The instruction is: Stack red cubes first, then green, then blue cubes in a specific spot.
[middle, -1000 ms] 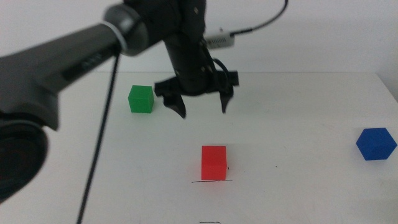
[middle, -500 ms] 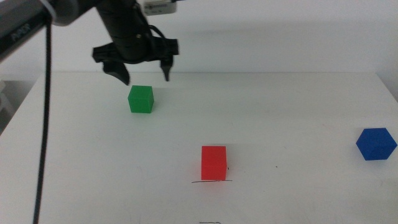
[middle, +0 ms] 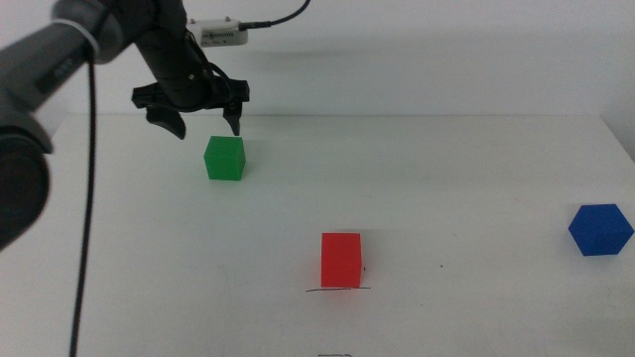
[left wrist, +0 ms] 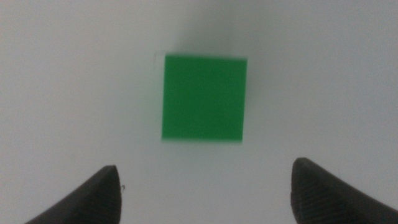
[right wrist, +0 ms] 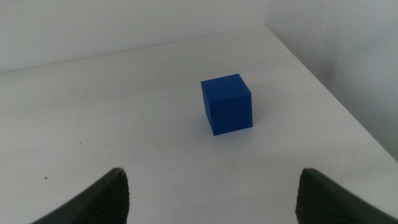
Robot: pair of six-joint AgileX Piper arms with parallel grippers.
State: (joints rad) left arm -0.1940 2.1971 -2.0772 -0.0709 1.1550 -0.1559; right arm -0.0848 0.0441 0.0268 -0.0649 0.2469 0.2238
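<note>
Green cube (middle: 224,158) sits on the white table (middle: 476,178), far-left part of the middle view, w/ our left gripper (middle: 203,119) hanging above and just in front of it. Jaws are spread wide, much wider than the cube, and nothing is between them. In the left wrist view we look straight down on the green cube (left wrist: 204,98): it lies ahead of the two dark jaw tips, roughly centred btw their lines, not touching either. Cube faces look square to the jaws, edges approx parallel.

Red cube (middle: 341,259) stands near the table's middle, well apart from our left gripper, its front bottom edge right at the thin black pen stroke (middle: 337,290). We can't tell if it touches the line or sits just behind it.

Blue cube (middle: 599,229) rests alone toward the table's right edge, well apart from the other two. Our right gripper (right wrist: 211,193) waits near it; the right wrist view shows the blue cube (right wrist: 227,104) ahead of its jaws, about midway btw them, no contact. Those jaws are also spread wide and hold nothing.
</note>
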